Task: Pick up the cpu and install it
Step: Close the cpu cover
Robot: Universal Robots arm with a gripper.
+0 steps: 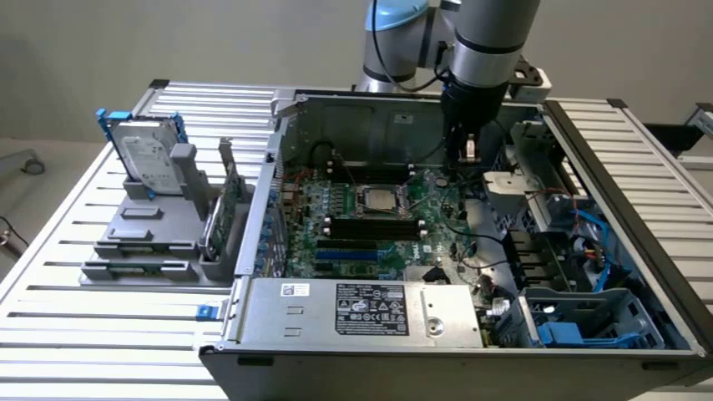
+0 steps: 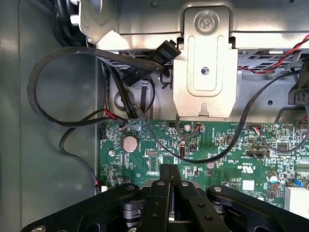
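Small, square, pale silver cpu [image 1: 376, 198], flat on green motherboard [image 1: 443, 238]

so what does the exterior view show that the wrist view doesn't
Exterior view: the hard drive standing in its grey fixture, the labelled power supply, and what looks like the cpu seated in the socket. Wrist view: a coin battery, a looping black cable and a metal bracket. Both: the green motherboard and the shut gripper above it.

- cpu [image 1: 373, 199]: small, thin, square chip; pale silver metal top; lying flat, face up
- seated in the metal-rimmed socket on the green motherboard
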